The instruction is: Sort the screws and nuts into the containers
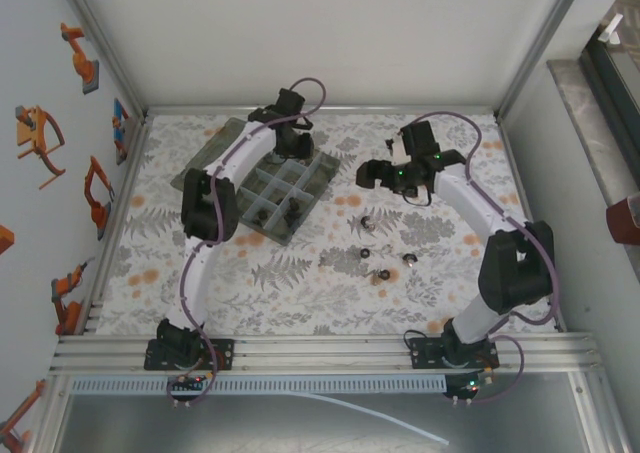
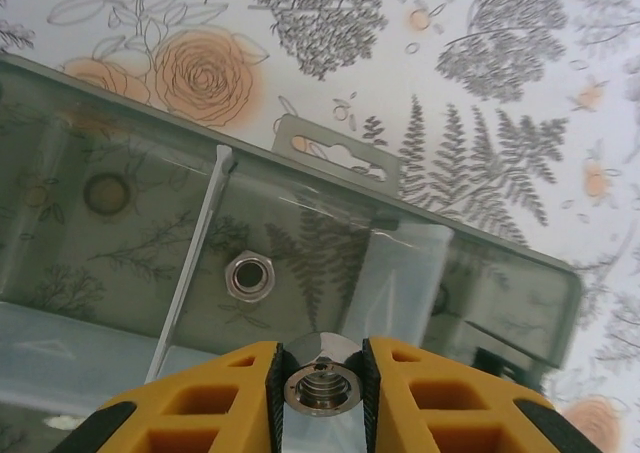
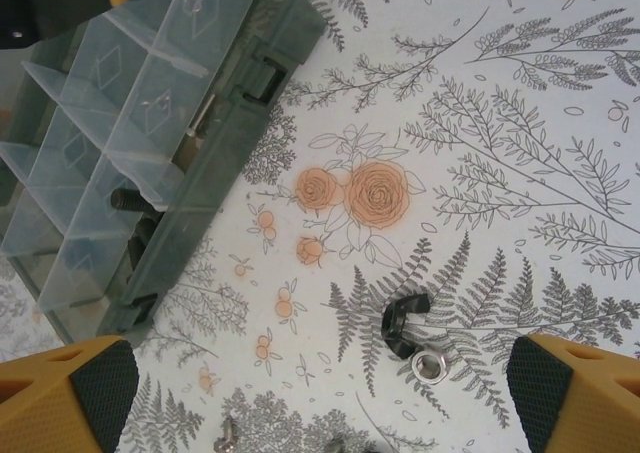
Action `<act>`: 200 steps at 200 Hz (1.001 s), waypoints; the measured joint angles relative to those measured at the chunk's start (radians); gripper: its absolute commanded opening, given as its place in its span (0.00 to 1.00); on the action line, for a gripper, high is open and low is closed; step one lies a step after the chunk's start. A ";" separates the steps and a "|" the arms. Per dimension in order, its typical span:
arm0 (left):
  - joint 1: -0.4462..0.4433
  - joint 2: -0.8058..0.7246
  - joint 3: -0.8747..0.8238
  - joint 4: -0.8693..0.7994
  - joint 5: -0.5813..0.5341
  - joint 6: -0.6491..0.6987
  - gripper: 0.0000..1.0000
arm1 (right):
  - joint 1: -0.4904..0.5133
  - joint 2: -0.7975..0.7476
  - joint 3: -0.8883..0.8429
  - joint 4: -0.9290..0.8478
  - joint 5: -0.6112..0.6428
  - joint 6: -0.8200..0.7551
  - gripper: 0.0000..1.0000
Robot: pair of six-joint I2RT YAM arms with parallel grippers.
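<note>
My left gripper (image 2: 321, 373) is shut on a silver hex nut (image 2: 321, 388), held just above the grey organiser box (image 2: 480, 263). A second silver nut (image 2: 249, 276) lies in the compartment below it. From above, the left gripper (image 1: 290, 141) hangs over the far compartments of the box (image 1: 318, 171). Dark screws (image 1: 292, 211) lie in the near compartments. My right gripper (image 1: 383, 176) stands open to the right of the box. Under it a black wing nut (image 3: 403, 321) touches a silver nut (image 3: 429, 365) on the cloth. Its fingers (image 3: 85, 393) are wide apart with nothing between them.
The box's lid (image 1: 208, 145) lies open flat to the far left. Several loose small parts (image 1: 381, 273) are scattered on the floral cloth in front of the right gripper. Metal rails (image 1: 320, 351) border the near edge, and walls close off the other sides.
</note>
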 measured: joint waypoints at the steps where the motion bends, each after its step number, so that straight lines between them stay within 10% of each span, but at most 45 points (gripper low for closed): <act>1: 0.000 0.003 0.002 0.000 0.000 0.000 0.24 | 0.000 0.000 0.000 -0.001 -0.001 0.000 0.97; 101: -0.022 0.014 0.077 -0.017 -0.048 0.020 0.49 | -0.014 -0.029 0.003 -0.051 -0.027 -0.069 0.97; 154: -0.121 -0.245 -0.124 -0.009 0.217 0.019 0.50 | -0.074 -0.206 -0.242 -0.051 -0.025 -0.067 0.98; 200: -0.275 -0.149 -0.063 -0.120 0.303 0.018 0.43 | -0.081 -0.342 -0.390 -0.059 -0.024 -0.061 0.98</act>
